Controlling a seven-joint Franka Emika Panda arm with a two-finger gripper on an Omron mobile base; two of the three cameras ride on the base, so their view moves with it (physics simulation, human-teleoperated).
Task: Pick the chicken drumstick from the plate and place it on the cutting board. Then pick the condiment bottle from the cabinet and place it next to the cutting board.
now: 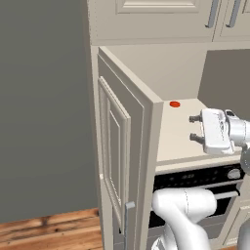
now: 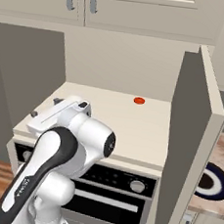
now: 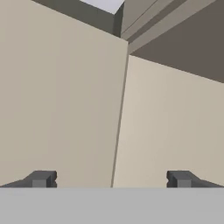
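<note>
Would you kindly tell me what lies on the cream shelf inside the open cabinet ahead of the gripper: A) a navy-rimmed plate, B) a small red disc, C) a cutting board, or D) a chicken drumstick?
B: a small red disc sits on the cabinet's cream shelf, apart from the open gripper.

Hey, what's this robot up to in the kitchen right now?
The white arm has its gripper in front of the open cabinet, jaws wide apart and holding nothing. It hovers out in front of the cream shelf, pointing toward the cabinet's side wall. A small red disc lies further back on that shelf, apart from the gripper. Below the shelf sits a dark oven panel with knobs. At the right edge of the right base view, part of the plate rests on the marbled counter.
</note>
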